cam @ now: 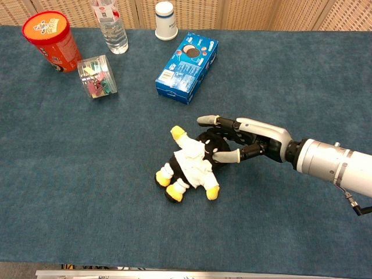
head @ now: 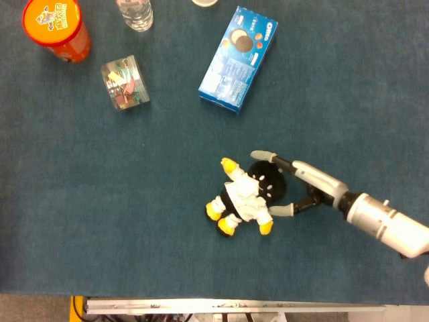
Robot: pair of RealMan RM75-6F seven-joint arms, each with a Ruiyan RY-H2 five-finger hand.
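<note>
Our right hand (head: 295, 186) has its fingers open and straight beside the black head of the plush penguin (head: 244, 196), thumb against its near side; the hand is not closed on it. Penguin lies flat on the blue table (head: 134, 221), not lifted. Beyond the penguin: cookie box (head: 238, 58); farther left of it, clip jar (head: 125, 83), orange canister (head: 57, 28), bottle (head: 136, 13). Left hand unseen.

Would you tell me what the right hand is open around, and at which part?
The right hand is open around the plush penguin, at its black head.
</note>
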